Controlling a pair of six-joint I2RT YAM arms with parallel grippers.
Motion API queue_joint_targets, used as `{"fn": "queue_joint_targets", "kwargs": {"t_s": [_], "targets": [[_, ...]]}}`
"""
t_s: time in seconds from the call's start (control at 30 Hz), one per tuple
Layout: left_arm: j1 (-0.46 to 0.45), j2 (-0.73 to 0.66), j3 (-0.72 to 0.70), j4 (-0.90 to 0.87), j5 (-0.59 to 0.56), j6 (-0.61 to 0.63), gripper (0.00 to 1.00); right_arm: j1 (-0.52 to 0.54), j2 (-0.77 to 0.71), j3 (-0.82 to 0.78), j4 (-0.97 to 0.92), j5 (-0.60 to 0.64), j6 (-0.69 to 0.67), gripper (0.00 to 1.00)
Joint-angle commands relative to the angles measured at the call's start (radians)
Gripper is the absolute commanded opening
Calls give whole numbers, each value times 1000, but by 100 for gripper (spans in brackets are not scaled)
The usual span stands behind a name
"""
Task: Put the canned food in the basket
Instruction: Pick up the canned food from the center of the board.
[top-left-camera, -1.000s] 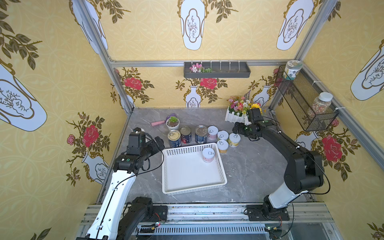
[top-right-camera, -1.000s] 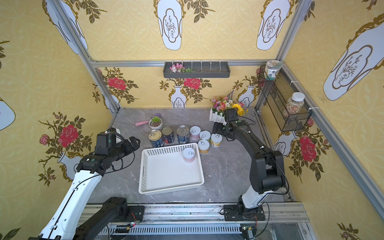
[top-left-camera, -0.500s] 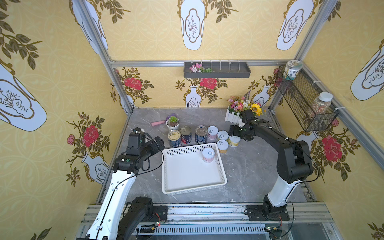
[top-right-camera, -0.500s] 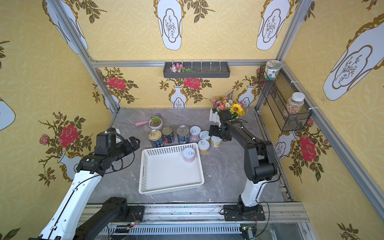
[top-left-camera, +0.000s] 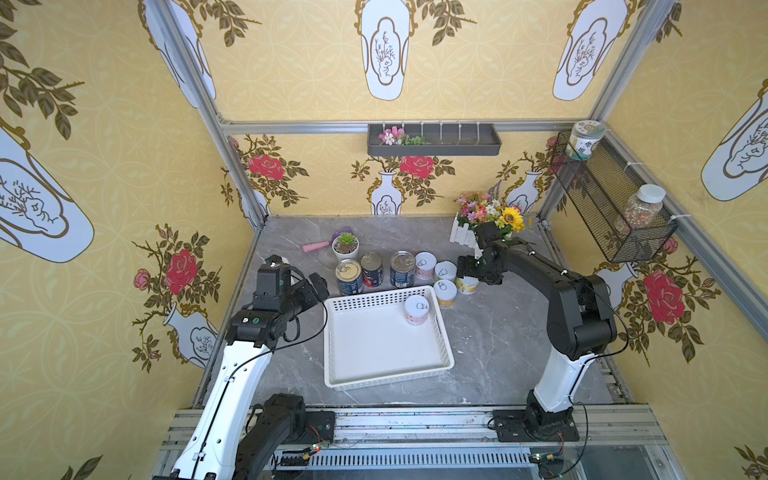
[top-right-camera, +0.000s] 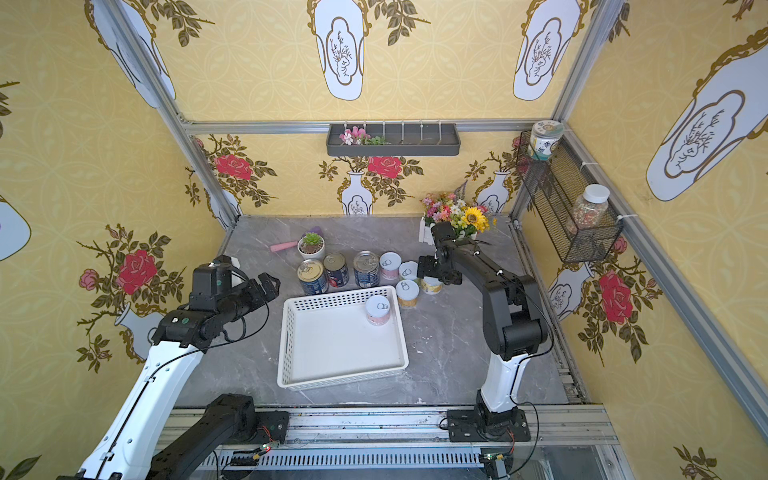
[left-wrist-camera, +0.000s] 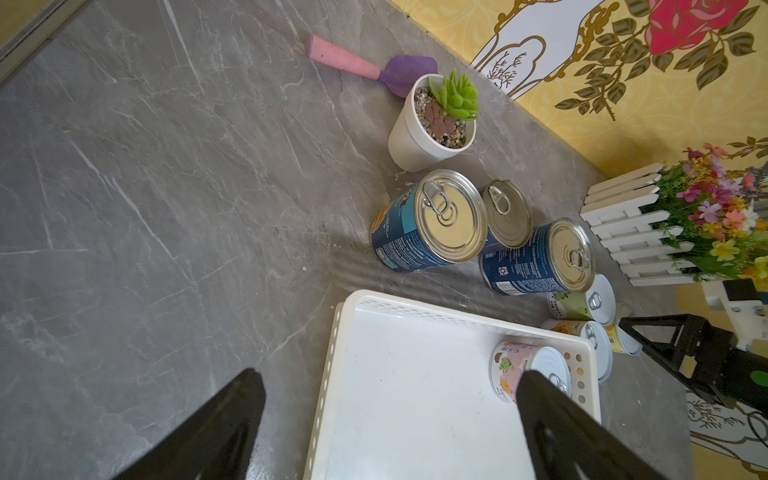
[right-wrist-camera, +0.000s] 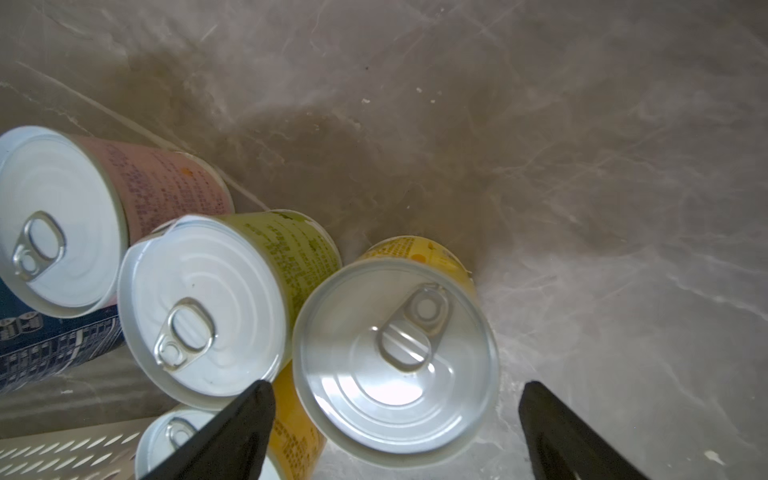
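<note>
1. Right gripper (right-wrist-camera: 396, 399): my fingers are spread and straddle the yellow-label can (right-wrist-camera: 395, 361). I judge neither pad is pressing it. The can sits about midway between the two fingers.
2. Left gripper (top-left-camera: 318, 286): my fingers are spread wide and hold nothing. It hovers just left of the basket (top-left-camera: 382, 345), by its far-left corner.
3. Canned food, placed: one pink-label can (top-left-camera: 416, 309) stands upright inside the basket, in the far-right corner.
4. Canned food, outstanding: seven cans on the table along the basket's far side. The large metal-topped cans (top-left-camera: 371, 269) are to the left. Four small white-lidded cans are to the right, including my target.
5. Hazard: one finger comes down into the narrow gap beside the green-label can (right-wrist-camera: 199, 299) and a second yellow can (right-wrist-camera: 291, 436). Closing could shove or tip those neighbours.
6. Hazard: the can is about centred between my fingers, but the grip may catch only its rim. It could then slip as I lift it.
7. Writing: there is fine print on the pink, green and dark blue labels, and none of it is legible. No brand can be read.
</note>
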Motion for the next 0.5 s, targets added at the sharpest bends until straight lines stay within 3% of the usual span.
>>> {"fn": "queue_joint_targets", "kwargs": {"t_s": [0.0,0.47], "targets": [[0,0,-8,13,0,5,100,3,-17,-14,-10,16,2,95],[0,-2,-8,12,-1,3,100,8,51,23,-10,17,-19,95]]}}
